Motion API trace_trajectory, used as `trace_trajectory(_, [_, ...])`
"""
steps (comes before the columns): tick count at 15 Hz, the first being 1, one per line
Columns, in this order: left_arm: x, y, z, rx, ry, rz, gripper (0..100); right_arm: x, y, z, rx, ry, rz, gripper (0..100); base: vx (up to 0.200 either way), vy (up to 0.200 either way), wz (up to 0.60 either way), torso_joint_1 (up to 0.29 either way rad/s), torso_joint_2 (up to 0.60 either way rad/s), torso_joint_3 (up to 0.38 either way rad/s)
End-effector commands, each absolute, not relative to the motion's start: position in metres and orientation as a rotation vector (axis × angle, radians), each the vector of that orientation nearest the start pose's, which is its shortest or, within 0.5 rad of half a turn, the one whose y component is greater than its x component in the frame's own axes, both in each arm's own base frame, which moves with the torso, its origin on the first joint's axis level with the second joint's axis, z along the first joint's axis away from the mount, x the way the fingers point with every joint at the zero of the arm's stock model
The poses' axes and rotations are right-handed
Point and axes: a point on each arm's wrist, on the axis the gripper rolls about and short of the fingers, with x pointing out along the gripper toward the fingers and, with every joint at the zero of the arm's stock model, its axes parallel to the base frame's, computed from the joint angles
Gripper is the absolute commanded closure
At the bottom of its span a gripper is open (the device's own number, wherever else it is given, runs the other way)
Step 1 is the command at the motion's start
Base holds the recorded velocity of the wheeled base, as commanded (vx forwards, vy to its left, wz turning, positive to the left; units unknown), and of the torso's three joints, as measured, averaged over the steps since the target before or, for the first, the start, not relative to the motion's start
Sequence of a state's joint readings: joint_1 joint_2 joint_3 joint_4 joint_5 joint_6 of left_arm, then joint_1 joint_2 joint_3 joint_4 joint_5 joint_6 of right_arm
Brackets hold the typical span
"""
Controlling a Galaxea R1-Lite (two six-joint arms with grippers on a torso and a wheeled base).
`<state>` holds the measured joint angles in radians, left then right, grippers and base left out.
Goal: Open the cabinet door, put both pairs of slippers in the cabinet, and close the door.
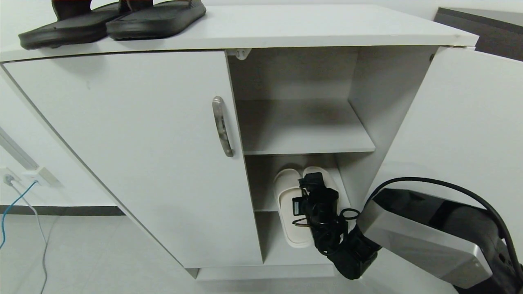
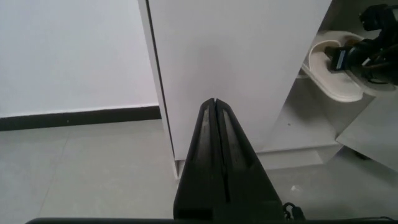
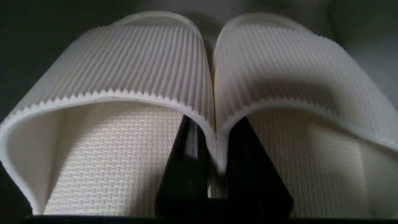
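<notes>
A white cabinet (image 1: pixel 286 28) stands with its right door (image 1: pixel 461 122) swung open and its left door (image 1: pixel 122 143) closed. One pair of black slippers (image 1: pixel 114 20) lies on the cabinet top at the left. A pair of white slippers (image 1: pixel 288 204) rests on the lower shelf, heels sticking out over its front edge. My right gripper (image 1: pixel 310 183) reaches in from the front. In the right wrist view it (image 3: pixel 214 127) is shut on the two inner strap edges of the white slippers (image 3: pixel 149 81), pinched together. My left gripper (image 2: pixel 215 102) is shut, holds nothing, and hangs low before the closed door.
The upper shelf (image 1: pixel 302 130) of the open side is bare. A metal handle (image 1: pixel 222 126) sits on the closed door's right edge. A wall socket with cables (image 1: pixel 12 179) is low on the left. Dark furniture (image 1: pixel 482 28) stands behind the open door.
</notes>
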<state>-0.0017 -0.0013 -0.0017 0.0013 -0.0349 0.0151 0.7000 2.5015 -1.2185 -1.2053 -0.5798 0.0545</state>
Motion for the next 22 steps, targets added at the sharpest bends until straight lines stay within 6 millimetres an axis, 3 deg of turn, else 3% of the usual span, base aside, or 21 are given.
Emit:
trace_trajectory(1, [-0.023, -0.001, 0.076, 0.015, 0.0, -0.037, 100, 0.377, 0.292, 0.043, 0.063, 0.051, 0.103, 100, 0.0, 0.0, 0.0, 0.0, 0.0, 0.0])
trace_trajectory(4, [-0.023, -0.001, 0.076, 0.014, -0.002, -0.037, 100, 0.408, 0.298, 0.046, 0.073, 0.059, 0.067, 100, 0.0, 0.0, 0.0, 0.0, 0.0, 0.0])
trace_trajectory(9, [-0.023, -0.001, 0.076, 0.015, 0.0, -0.037, 100, 0.431, 0.294, 0.049, 0.067, 0.054, 0.034, 100, 0.0, 0.0, 0.0, 0.0, 0.0, 0.0])
trace_trajectory(22, [-0.023, -0.001, 0.076, 0.014, -0.002, -0.034, 100, 0.445, 0.295, 0.034, 0.024, 0.037, 0.024, 100, 0.0, 0.0, 0.0, 0.0, 0.0, 0.0])
